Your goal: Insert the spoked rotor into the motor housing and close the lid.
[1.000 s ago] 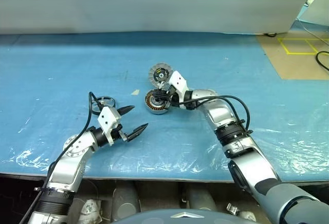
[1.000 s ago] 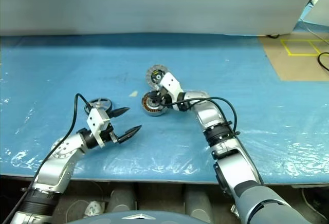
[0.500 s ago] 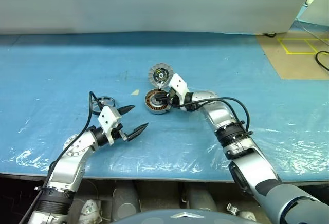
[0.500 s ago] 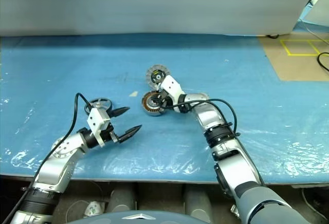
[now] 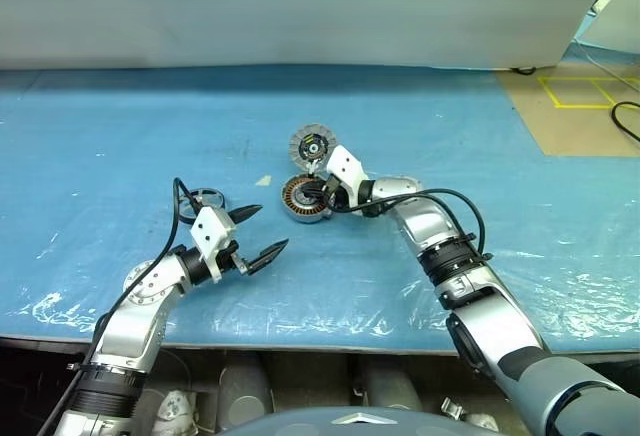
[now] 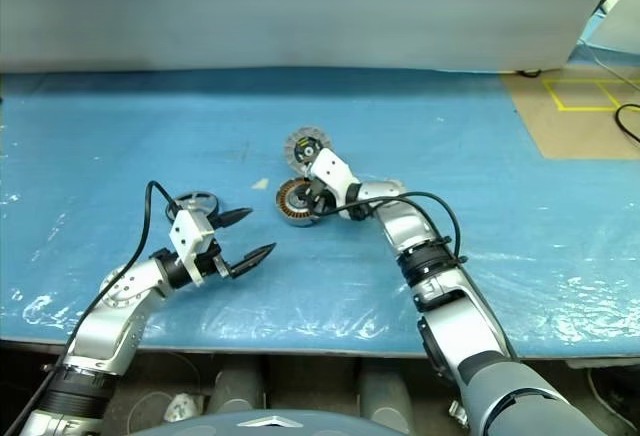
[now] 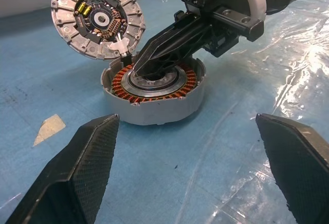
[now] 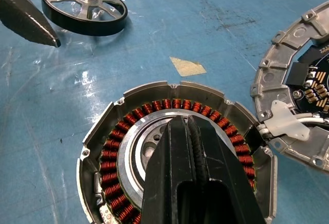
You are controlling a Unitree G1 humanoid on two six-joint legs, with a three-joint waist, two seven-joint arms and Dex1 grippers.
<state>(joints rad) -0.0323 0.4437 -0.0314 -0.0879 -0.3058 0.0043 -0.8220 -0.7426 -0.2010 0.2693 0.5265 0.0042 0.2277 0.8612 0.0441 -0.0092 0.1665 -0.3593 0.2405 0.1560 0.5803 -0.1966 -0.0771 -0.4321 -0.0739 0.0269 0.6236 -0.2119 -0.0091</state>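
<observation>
Two black fingers of the right end effector [image 8: 193, 131] press together over the copper-wound motor housing [image 5: 305, 199], its ribbed lid [image 5: 311, 144] upright, while the left end effector [image 5: 255, 234] gapes near the spoked rotor [image 5: 207, 197].

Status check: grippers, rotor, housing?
Left gripper open, empty. Right gripper shut, tips inside the motor housing. Lid open. Spoked rotor on table.

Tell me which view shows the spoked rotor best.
The right wrist view: the spoked rotor lies flat on the blue sheet, rim, spokes and hub all clear. In the head views it is a small ring partly behind the left arm's cable.
</observation>
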